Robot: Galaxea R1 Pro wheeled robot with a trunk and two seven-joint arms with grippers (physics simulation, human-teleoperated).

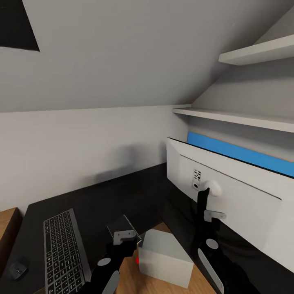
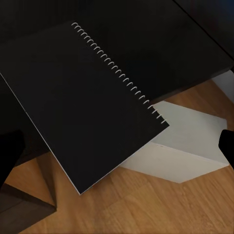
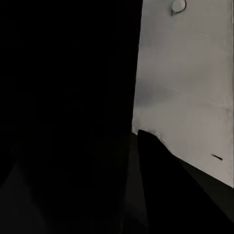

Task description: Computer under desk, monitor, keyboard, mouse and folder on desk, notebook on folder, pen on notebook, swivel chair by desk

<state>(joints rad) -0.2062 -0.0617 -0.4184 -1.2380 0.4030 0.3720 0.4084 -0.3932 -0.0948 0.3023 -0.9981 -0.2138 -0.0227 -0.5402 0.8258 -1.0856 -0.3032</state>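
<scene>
Notebook [image 2: 83,102], matte black, wire-spiral edge, lying on the desk's edge below the open, empty left gripper [image 1: 124,237], right gripper's [image 1: 209,216] state unclear.

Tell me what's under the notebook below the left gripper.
Beneath the notebook lie the desk's black top, the computer and wood floor. Whatever sits directly behind its cover is hidden.
</scene>
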